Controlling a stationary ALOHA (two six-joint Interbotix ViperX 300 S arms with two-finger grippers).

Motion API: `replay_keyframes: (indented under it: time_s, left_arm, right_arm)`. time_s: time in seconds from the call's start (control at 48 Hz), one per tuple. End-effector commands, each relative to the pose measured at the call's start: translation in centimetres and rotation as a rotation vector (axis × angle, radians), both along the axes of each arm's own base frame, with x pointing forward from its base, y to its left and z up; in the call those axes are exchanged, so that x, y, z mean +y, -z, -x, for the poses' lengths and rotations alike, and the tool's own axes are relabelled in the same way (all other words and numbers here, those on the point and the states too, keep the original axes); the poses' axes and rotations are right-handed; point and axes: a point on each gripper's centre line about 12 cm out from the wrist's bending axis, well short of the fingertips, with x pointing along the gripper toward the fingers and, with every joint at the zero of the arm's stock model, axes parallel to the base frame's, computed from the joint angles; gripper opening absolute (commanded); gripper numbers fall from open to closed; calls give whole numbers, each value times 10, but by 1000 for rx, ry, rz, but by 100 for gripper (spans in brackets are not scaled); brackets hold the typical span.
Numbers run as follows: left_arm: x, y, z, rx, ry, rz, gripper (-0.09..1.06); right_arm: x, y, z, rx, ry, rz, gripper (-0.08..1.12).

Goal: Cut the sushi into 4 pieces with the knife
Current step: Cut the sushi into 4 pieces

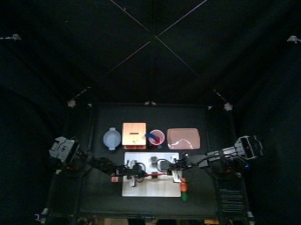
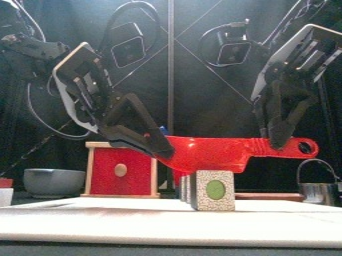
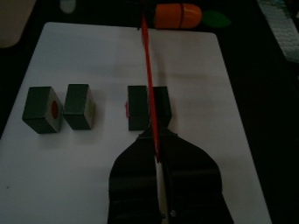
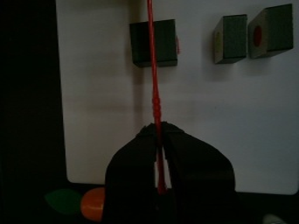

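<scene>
We can read no text, label, brand, number or sign on anything in these four views.

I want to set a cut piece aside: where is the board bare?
Bare: the white cutting board beyond the sushi block, on the side away from the two cut pieces. Crowded: along the red knife over that block.

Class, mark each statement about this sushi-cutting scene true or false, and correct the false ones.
1. The left gripper and the right gripper both grip the red knife. True.
2. The white board is bare. False: sushi pieces lie on it.
3. Two small pieces lie apart from the block under the blade. True.
4. The knife is held upright, tip down. False: it is held level, with a gripper at each end.
</scene>
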Motion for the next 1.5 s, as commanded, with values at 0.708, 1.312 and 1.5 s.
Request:
replay_keyframes:
  time_s: [0.708, 1.312, 1.5]
  left_arm:
    - [9, -24, -2, -52, -10, 6, 19]
    - [11, 12, 2, 40, -3, -23, 19]
    - [12, 29, 4, 84, -21, -23, 19]
  right_arm:
    - [-4, -16, -9, -68, 3, 9, 11]
    - [-4, 14, -9, -24, 25, -2, 11]
    - [-4, 34, -6, 12, 45, -8, 11]
